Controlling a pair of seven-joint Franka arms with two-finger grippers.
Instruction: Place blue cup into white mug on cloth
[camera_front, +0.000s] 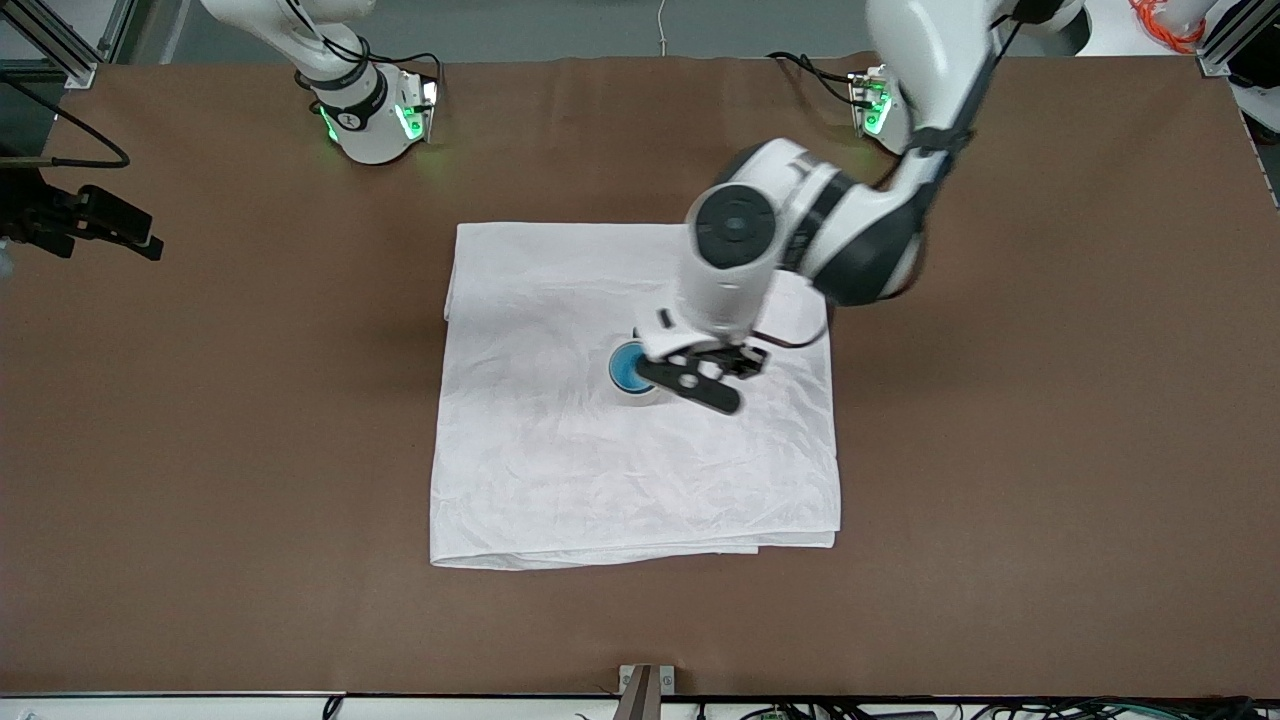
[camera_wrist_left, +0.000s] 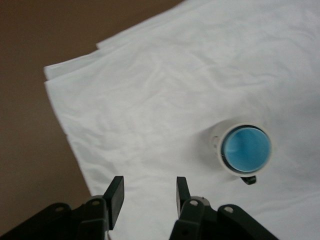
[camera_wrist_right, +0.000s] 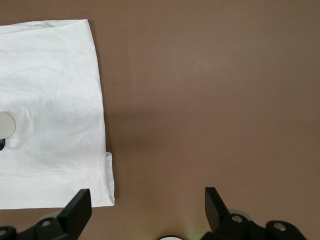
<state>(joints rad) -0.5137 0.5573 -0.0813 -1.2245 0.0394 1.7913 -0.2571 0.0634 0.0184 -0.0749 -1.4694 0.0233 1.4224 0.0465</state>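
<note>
One blue cup (camera_front: 629, 366), light blue, handleless, upright and seated inside the white mug (camera_front: 640, 397); from above only its round blue interior shows, ringed by the mug's cream rim. In the left wrist view the cup (camera_wrist_left: 246, 149) fills the mug (camera_wrist_left: 240, 150) almost to the wall, and the small black handle juts out at the mug's edge.

One white mug, standing upright on the cloth (camera_front: 560, 450), near the cloth's middle.

One cloth, large, white, wrinkled, folded in layers, spread flat on the brown table (camera_front: 200, 450); its layered edges show at the corner in the left wrist view (camera_wrist_left: 150, 100). A corner of it also shows in the right wrist view (camera_wrist_right: 50, 100).

One left gripper (camera_front: 700, 385), reaching from its base down over the cloth, just beside the mug on the side toward the left arm's end; fingers parted, nothing between them (camera_wrist_left: 146, 195).

One right gripper (camera_wrist_right: 145, 207), the arm waiting, over bare table beside the cloth's edge; fingers spread wide, holding nothing.
</note>
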